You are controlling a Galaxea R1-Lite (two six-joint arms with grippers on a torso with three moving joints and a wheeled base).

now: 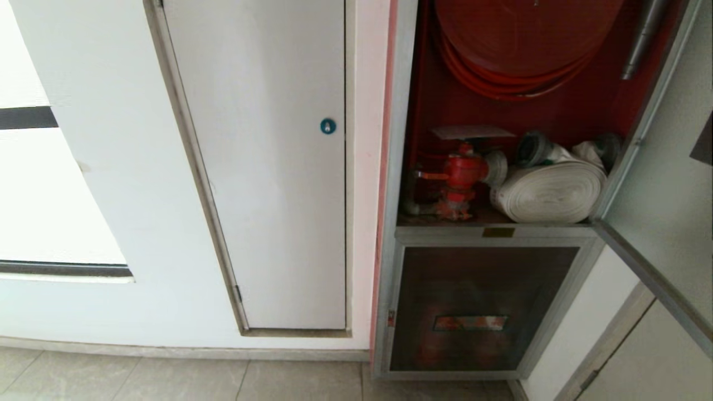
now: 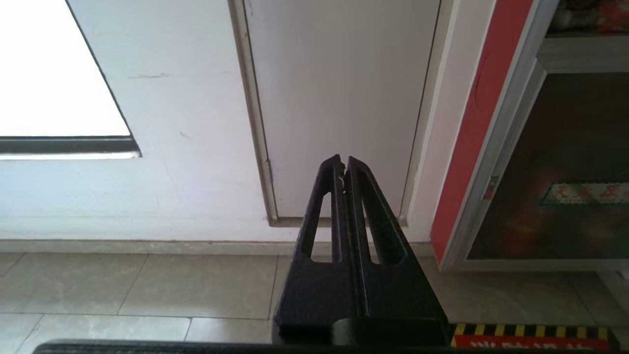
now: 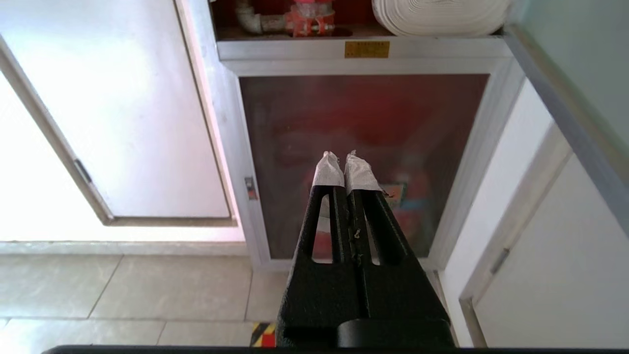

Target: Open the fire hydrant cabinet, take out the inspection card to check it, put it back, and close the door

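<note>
The fire hydrant cabinet point(image 1: 396, 167) stands at the right with its upper door point(image 1: 663, 184) swung open to the right. Inside are a red hose reel point(image 1: 518, 39), a red valve point(image 1: 463, 172) and a rolled white hose point(image 1: 548, 192). A pale flat sheet, the inspection card point(image 1: 472, 132), lies on top of the valve; its print does not show. Neither arm is in the head view. My left gripper point(image 2: 343, 162) is shut and empty, low in front of the white wall door. My right gripper point(image 3: 342, 157), with white-taped tips, is shut and empty before the cabinet's lower dark glass panel point(image 3: 363, 123).
A plain white door with a blue round lock point(image 1: 328, 126) is left of the cabinet. A bright window point(image 1: 39, 195) is at far left. Grey floor tiles point(image 1: 184, 379) run along the wall. The open door's lower edge point(image 3: 565, 118) juts out on the right.
</note>
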